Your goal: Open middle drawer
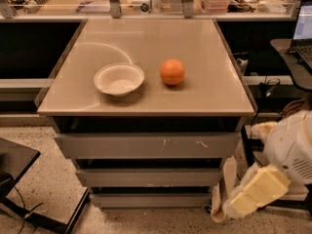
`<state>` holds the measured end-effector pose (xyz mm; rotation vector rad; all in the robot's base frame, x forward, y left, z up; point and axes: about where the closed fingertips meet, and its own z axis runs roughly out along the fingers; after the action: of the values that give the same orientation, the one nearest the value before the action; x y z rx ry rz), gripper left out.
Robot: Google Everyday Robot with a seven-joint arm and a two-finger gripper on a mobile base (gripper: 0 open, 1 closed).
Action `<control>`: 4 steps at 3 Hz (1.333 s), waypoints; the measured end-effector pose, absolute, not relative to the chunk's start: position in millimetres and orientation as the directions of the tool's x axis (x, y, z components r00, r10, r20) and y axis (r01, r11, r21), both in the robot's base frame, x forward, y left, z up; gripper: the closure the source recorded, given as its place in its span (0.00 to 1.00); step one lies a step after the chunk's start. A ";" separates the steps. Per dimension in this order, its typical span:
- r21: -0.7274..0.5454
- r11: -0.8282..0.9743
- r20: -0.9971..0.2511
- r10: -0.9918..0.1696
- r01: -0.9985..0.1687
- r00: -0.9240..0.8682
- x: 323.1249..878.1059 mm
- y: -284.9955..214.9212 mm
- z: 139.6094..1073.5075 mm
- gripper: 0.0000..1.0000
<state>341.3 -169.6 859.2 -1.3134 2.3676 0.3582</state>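
Observation:
The middle drawer [148, 177] is the plain grey second front of three on the cabinet, and it sits shut, flush with the others. Above it is the taller front with white scuff marks [146, 146], and below it the lowest front [150, 199]. My arm comes in at the lower right as a white joint [292, 147] and a cream gripper finger. My gripper [243, 204] is at the low end of the arm. It hangs just right of the cabinet, level with the lowest front and clear of all the drawers.
A white bowl [118, 79] and an orange [172, 72] sit on the cabinet top [204, 91]. A side table with a laptop [304, 28] stands at the right. A black base with cables [14, 167] lies on the floor at the left. A cluttered shelf [146, 1] runs behind.

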 end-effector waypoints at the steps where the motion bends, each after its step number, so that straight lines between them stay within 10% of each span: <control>1: 0.046 0.581 -0.479 -0.701 -0.813 -0.528 333.0 -174.8 830.5 0.00; 4: -0.114 0.533 -0.387 -0.801 -0.839 -0.456 338.8 -140.3 762.9 0.00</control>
<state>338.8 -140.3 762.9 -1.3441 2.3802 0.1300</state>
